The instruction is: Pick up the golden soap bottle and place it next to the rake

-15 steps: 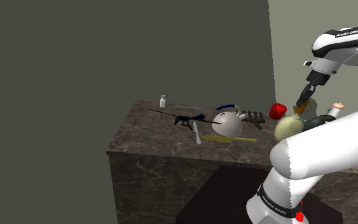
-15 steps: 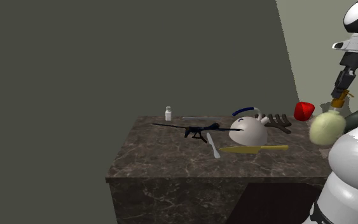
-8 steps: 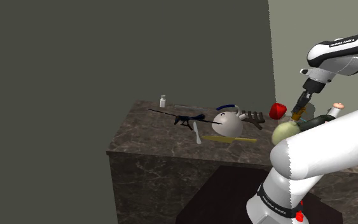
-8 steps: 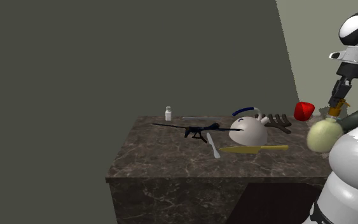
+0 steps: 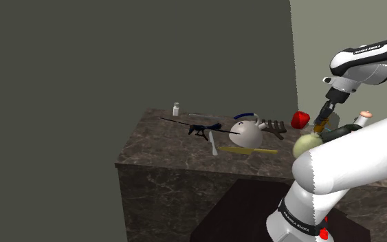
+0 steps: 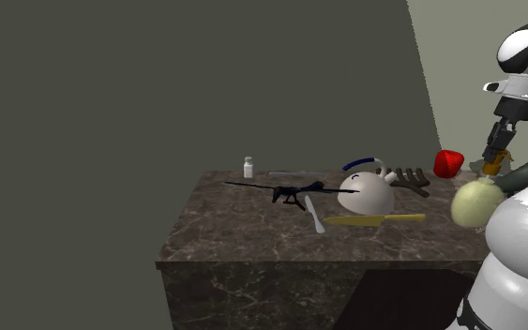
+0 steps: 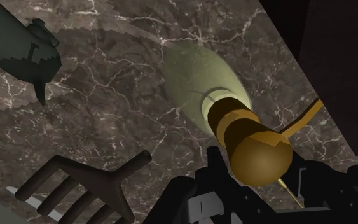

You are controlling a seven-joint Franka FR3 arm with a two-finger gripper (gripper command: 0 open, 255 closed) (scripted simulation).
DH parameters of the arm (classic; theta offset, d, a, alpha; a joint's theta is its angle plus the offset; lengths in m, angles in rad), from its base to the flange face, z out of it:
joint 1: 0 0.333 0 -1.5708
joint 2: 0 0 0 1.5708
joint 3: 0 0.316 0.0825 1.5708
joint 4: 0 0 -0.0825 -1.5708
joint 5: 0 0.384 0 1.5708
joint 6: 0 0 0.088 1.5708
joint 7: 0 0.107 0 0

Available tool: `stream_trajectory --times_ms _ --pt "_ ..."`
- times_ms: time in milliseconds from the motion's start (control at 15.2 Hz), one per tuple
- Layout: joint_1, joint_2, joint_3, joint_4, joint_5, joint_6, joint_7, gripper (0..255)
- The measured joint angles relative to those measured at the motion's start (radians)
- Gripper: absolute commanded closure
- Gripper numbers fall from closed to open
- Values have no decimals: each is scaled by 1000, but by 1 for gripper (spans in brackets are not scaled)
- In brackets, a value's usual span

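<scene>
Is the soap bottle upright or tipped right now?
Tipped. The soap bottle leans, its pale body low and its golden pump head slanting up toward the shoulder view's right, clasped in the gripper.

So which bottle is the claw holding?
The pale green soap bottle with the golden pump top; the claw grips that top. The little white bottle stands on the counter, far off at its back corner.

white kettle (image 5: 247,134), red object (image 5: 300,120), small bottle (image 5: 176,108)
</scene>
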Motion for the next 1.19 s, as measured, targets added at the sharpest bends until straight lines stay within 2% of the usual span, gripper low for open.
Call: stream_trajectory --times_ms 66,462,792,1188 --pt "0 0 0 0 0 0 0 0" --pt "0 0 0 0 0 0 0 0" --pt "-11 -20 48 93 14 -114 -1 0" --pt "-12 -22 52 106 16 -129 -2 0"
